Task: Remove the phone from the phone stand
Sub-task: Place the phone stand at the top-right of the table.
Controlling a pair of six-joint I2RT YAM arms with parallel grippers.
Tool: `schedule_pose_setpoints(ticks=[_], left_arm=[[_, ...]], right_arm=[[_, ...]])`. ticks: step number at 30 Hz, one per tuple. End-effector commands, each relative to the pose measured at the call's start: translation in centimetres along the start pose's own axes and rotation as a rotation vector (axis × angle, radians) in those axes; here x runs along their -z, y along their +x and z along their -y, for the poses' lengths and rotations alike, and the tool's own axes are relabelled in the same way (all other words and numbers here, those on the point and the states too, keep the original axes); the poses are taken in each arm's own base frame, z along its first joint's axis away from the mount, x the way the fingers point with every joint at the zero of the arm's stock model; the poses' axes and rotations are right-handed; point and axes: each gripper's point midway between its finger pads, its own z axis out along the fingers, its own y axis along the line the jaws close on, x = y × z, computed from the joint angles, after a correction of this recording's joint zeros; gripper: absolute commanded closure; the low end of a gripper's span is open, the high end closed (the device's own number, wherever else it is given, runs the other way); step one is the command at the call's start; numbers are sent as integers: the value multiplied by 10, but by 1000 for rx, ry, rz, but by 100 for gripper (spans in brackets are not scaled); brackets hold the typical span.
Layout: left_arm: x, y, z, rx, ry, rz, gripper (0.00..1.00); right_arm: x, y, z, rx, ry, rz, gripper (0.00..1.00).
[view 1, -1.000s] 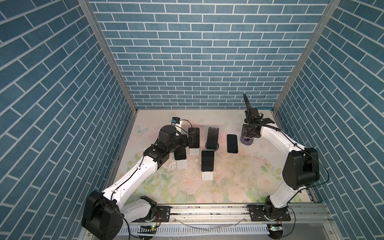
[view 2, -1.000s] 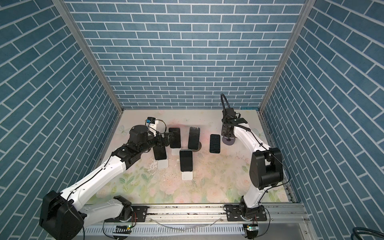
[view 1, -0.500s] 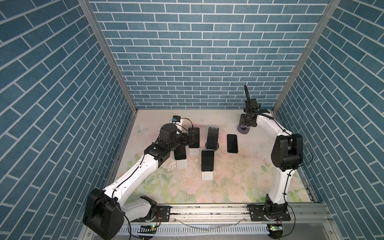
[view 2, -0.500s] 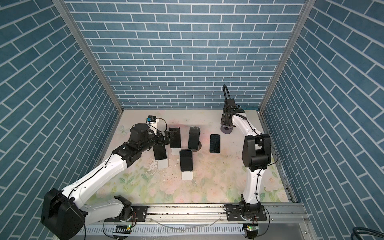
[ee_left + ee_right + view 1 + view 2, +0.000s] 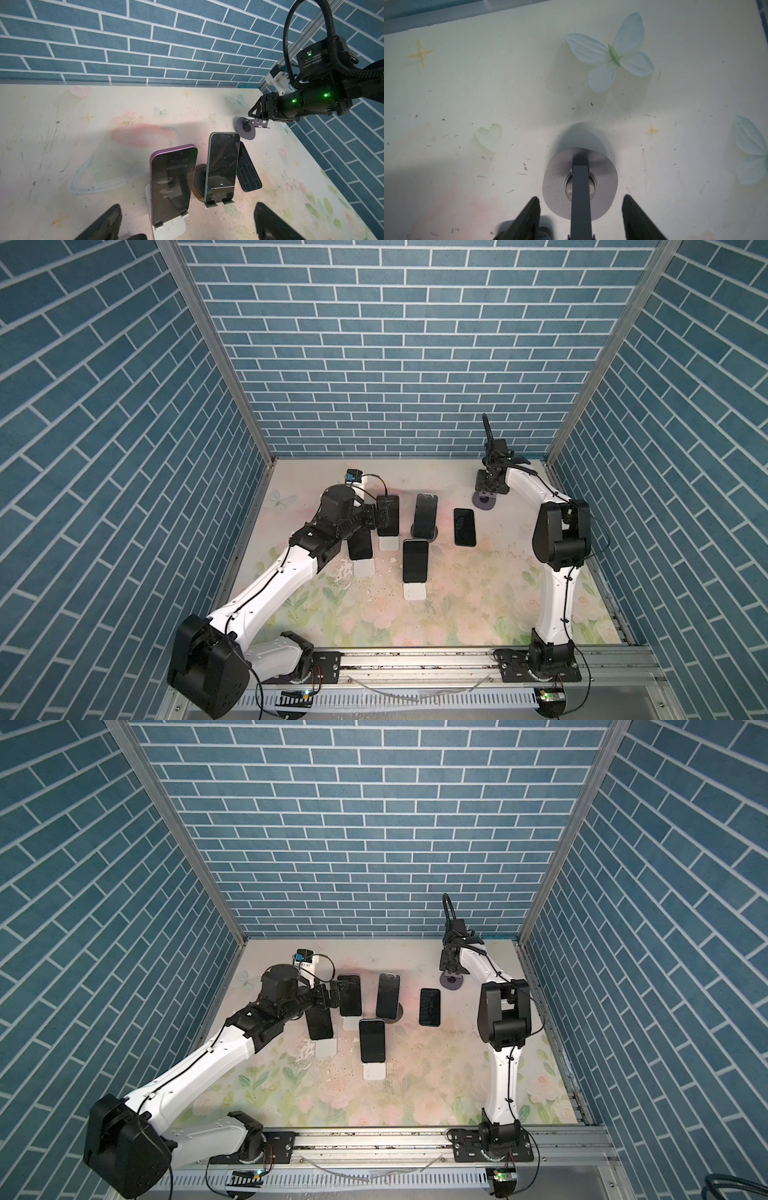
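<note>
the likeliest slip, as i judge it, is the white stand (image 5: 170, 226) coming along with the purple phone (image 5: 173, 180). the phone's lower edge sits behind two small lips, so a pull straight back rather than upward would drag or tip the light stand. a second risk is the neighbour: the pale-edged phone (image 5: 223, 166) stands just beside the purple one on a dark round stand (image 5: 198, 178), and a finger sliding into that narrow gap could knock it over. the glossy edges could also slide out of a shallow pinch. in both top views the left arm's wrist overlaps another propped phone (image 5: 359, 545) left of centre, so a careless lift could brush that too.

the left gripper (image 5: 187, 204) is spread wide and holds nothing. its fingers are still well short of the purple phone, which leans in its stand just left of the middle of both top views. the right gripper (image 5: 580, 197), at the upper right of the mat (image 5: 478, 593) in the top views, looks clamped on the cradle of an empty grey stand (image 5: 556, 187). its jaws are held part-way apart by the cradle's width, and its fingertips reach down either side of the stand's arm.
</note>
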Motion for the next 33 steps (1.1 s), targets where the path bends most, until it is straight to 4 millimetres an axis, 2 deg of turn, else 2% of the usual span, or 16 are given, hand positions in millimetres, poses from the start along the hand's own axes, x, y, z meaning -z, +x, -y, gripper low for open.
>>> schedule_pose_setpoints(ticks=[1,9,14,21,24,27,28,33], left_arm=[[1,-7,3,-19,-2,7,0],[7,-9,2,-25,-13,11,0],[10,-11,4,-25,-5,15,0],[13,-10,3,-19,-7,17,0],[13,-9,4,-16,-5,16,0],[13,-7,4,-17,-6,12,0],[13,-6,4,-18,-7,11,0],[13,-4,1,-12,-24,10,0]], right_arm=[[-6,-6,1,37,3,-11,62],[-21,-2,1,38,7,-44,57],[-20,-4,1,35,7,-43,51],[-3,-14,4,35,6,-9,30],[9,-22,5,36,8,17,25],[14,-24,8,42,20,28,25],[29,-32,9,40,16,59,25],[49,-36,12,40,14,91,24]])
